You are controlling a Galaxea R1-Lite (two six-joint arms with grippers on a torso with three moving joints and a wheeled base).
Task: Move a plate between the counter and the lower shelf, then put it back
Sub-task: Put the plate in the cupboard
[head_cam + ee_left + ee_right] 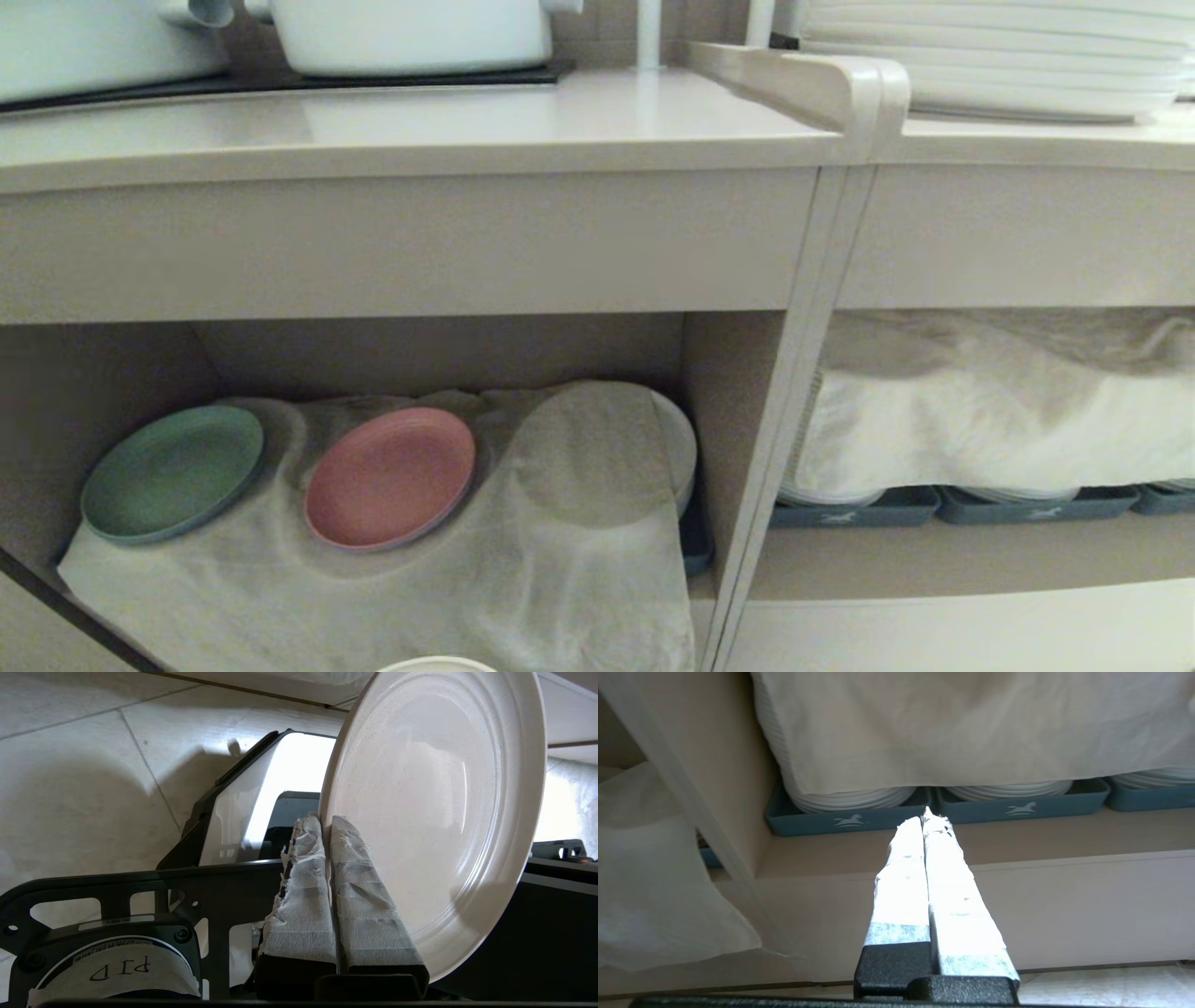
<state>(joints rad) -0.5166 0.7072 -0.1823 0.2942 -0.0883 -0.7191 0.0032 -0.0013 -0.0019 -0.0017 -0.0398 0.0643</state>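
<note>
- Spanning the head view from left to right, the counter [420, 121] carries a white pot [411, 33] on a black hob panel [280, 84] at its far left, and a stack of large white plates [999, 56] at its far right.
- Under the counter on the left, the lower shelf [439, 350] is a boxy recess lined with a whitish cloth [523, 579]. A green plate [173, 471] leans at its left and a pink plate [390, 476] near the middle, both tilted on the cloth. To their right the cloth drapes over a round shape; what lies under it cannot be told. A dark tray edge [695, 551] shows at the recess's right wall.
- On the right, a second recess [980, 551] holds blue-grey trays [852, 821] in a row, each with stacked white plates [854, 798] inside, and a white cloth [990, 420] hangs over the stacks.
- In the left wrist view, the plate [439, 812], cream with a low raised rim, stands on edge above a tiled floor [84, 765], away from counter and shelf.
- The left gripper [329, 826] is clamped on the plate's rim, its taped fingers [303, 896] pressed close on either side of the edge.
- The right gripper [927, 816] hangs near the front of the right recess, its taped jaws pressed together and holding nothing.
</note>
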